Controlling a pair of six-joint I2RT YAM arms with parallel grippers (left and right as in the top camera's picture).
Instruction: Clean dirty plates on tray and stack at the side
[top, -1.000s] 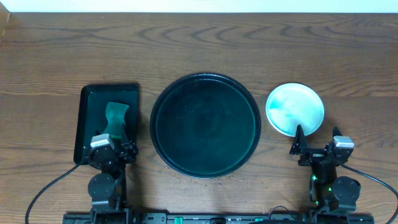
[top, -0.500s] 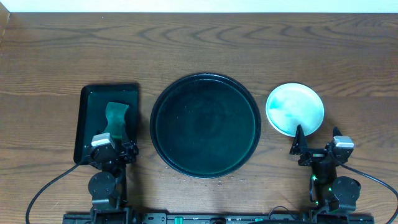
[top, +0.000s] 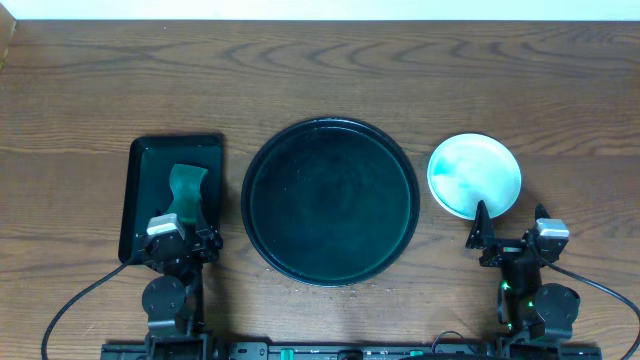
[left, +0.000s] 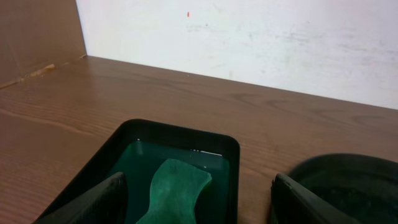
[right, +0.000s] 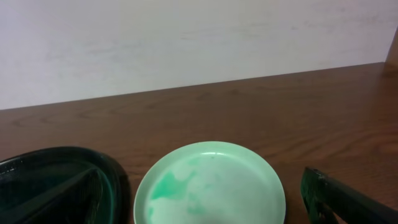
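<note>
Now | left hand (left: 196, 186) fingers part open, gripping nothing, at near end of rectangular tray (top: 140, 165) holding green sponge (top: 186, 188) | right hand (right: 200, 180) fully open, just short of plate (top: 474, 176) | plate pale mint, teal-smeared, on bench (top: 330, 70) just right of round tray (top: 330, 202), apart | stack depth: cannot tell

A dark wooden table (top: 320, 70) meets a plain, perhaps slightly scuffed, white wall (left: 249, 43).
</note>
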